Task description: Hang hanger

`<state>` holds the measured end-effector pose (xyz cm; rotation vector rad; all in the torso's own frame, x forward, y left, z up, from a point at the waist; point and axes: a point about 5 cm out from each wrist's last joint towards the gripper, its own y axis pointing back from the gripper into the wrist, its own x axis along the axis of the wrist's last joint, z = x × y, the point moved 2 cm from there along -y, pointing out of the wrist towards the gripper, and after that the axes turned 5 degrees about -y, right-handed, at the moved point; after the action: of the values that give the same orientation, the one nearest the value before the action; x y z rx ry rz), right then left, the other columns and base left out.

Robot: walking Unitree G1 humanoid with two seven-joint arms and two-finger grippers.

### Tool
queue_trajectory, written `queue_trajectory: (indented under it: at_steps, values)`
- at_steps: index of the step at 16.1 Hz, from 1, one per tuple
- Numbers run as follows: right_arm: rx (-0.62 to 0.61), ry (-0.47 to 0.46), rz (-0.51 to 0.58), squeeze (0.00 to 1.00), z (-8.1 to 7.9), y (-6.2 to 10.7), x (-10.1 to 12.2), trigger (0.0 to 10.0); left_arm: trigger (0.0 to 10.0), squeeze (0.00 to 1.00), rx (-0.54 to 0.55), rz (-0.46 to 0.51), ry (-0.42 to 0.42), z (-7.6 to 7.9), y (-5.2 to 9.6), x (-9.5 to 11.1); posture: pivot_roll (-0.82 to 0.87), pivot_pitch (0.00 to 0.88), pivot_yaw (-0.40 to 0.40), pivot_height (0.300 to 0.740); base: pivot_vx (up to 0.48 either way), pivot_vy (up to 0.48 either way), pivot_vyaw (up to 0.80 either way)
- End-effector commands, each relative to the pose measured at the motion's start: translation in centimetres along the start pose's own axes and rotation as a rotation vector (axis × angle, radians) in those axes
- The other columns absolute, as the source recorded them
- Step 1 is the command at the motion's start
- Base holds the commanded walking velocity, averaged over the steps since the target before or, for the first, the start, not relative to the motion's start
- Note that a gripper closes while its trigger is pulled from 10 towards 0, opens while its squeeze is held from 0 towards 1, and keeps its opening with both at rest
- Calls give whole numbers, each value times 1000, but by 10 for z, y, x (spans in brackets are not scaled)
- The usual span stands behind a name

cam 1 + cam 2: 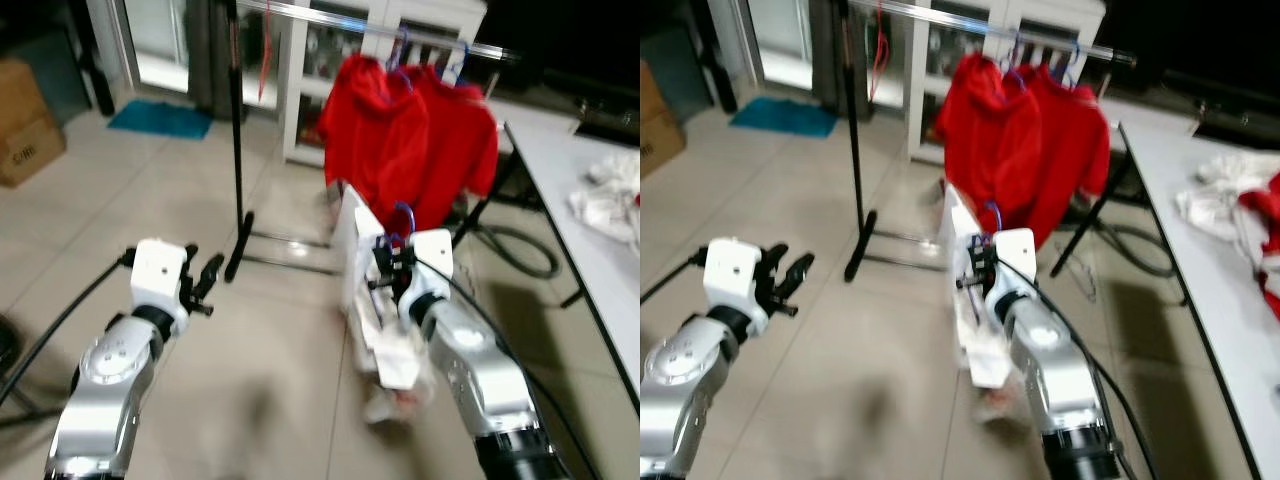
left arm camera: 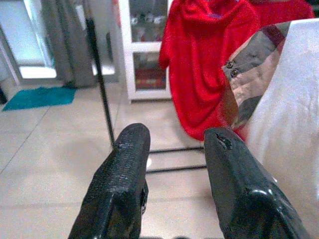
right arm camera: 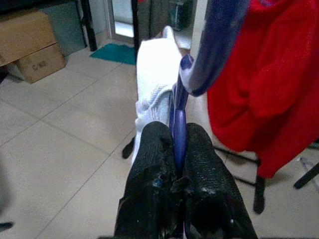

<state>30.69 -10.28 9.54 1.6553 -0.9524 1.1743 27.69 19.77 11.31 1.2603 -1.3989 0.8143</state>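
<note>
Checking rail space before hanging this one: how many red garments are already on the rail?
2. One red hoodie hangs on the right half of the rail, the other beside it on the right, touching. More could be hidden behind them.

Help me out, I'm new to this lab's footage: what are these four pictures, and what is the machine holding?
It is a humanoid robot with two silver arms. Two pictures come from its head camera, looking down at a tiled floor; the other two come from cameras on each wrist. The right hand is shut on the blue plastic hanger, which carries a white garment. The left hand is open and holds nothing. Ahead stands a clothes rack with a shiny metal rail, where two red hooded tops hang. A white table stands at the right.
</note>
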Motion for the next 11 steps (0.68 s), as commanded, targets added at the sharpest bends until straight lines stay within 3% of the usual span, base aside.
queue_trajectory:
  at_steps: [1, 4, 7, 11]
  values:
    - [-37, 4, 27, 0, 15, 5, 5, 10000, 10000, 0, -18, 29, 2, 7, -4, 6, 120, 0, -114, 740, 439, 0, 0]
    - [-5, 29, 35, 0, 12, 6, 9, 10000, 10000, 0, -25, 38, 0, 7, -10, 9, 110, 0, -108, 740, 436, 0, 0]
    - [-24, 17, 13, 0, 17, 11, 1, 10000, 10000, 0, -54, 29, -7, 11, 0, 8, 125, 0, -110, 740, 440, 0, 0]
    - [-11, 28, 14, 0, 12, 12, 3, 10000, 10000, 0, -50, 19, -22, 7, -4, 5, 104, 0, -100, 740, 437, 0, 0]
